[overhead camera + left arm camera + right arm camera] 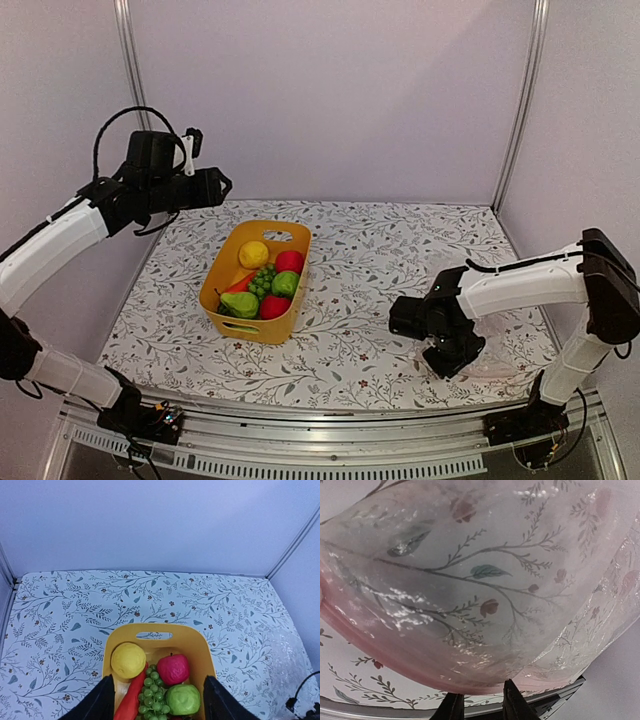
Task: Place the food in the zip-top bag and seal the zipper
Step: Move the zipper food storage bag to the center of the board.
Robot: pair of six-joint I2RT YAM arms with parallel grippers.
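1. The left gripper (218, 187) hangs high, at 11 o'clock from the yellow basket (212, 290). Its jaws are spread wide and hold nothing. Its wrist view looks down between them onto the basket, so I judge it is lining up for a first pick.
2. The food (265, 282) all lies heaped in the basket, at 9 o'clock on the floral table (390, 240). None of it is bagged yet.
3. The right gripper (452, 355) sits low at 4 o'clock on the table, at the zip-top bag (485, 580). The clear film bulges across its wrist view, not yet raised to open the mouth. A pinkish band, likely the zipper (410, 655), runs just above the fingertips (512, 700). These stand close together, but I cannot tell whether they pinch the edge.
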